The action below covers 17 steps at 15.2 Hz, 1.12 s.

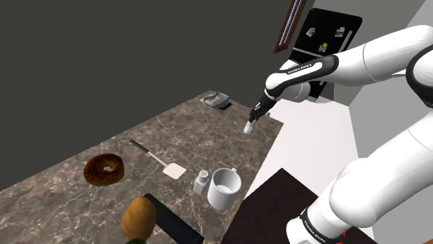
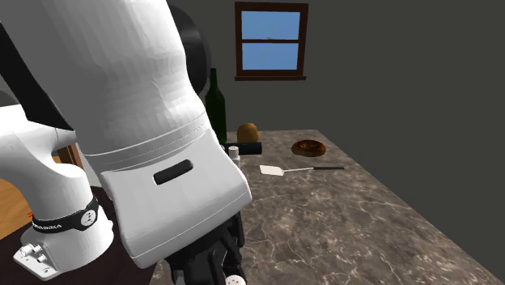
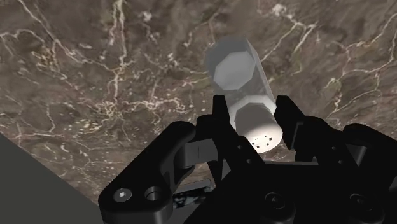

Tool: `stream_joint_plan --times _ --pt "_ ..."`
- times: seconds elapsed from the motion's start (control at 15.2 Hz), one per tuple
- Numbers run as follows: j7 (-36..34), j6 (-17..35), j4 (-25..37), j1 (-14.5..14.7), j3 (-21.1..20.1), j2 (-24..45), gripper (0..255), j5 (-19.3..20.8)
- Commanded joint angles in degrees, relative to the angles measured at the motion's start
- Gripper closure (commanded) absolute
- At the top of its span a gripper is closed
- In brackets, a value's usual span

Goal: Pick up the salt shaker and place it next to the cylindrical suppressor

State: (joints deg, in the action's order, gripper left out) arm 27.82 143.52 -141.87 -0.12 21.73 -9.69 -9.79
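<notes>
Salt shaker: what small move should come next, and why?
Probably carry the shaker toward the black cylinder: the gripper clasps it above the counter, while the cylinder lies far off by the potato.

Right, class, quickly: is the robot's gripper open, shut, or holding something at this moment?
Gripper: shut, its two black fingers clasping the white shaker.

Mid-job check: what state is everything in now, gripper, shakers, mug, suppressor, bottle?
gripper: jaws shut on the salt shaker
salt shaker: clasped near its cap
mug: upright, mouth up
second shaker: upright beside the mug
cylindrical suppressor: lying on its side
bottle: upright
</notes>
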Motion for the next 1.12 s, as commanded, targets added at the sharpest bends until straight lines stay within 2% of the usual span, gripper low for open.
stream_joint_plan --times 0.0,1.06 --pt "-0.82 -1.53 0.53 -0.29 -0.2 -1.11 255 0.95" --pt "-5.47 -14.33 7.49 -1.63 -1.94 -7.53 255 5.29"
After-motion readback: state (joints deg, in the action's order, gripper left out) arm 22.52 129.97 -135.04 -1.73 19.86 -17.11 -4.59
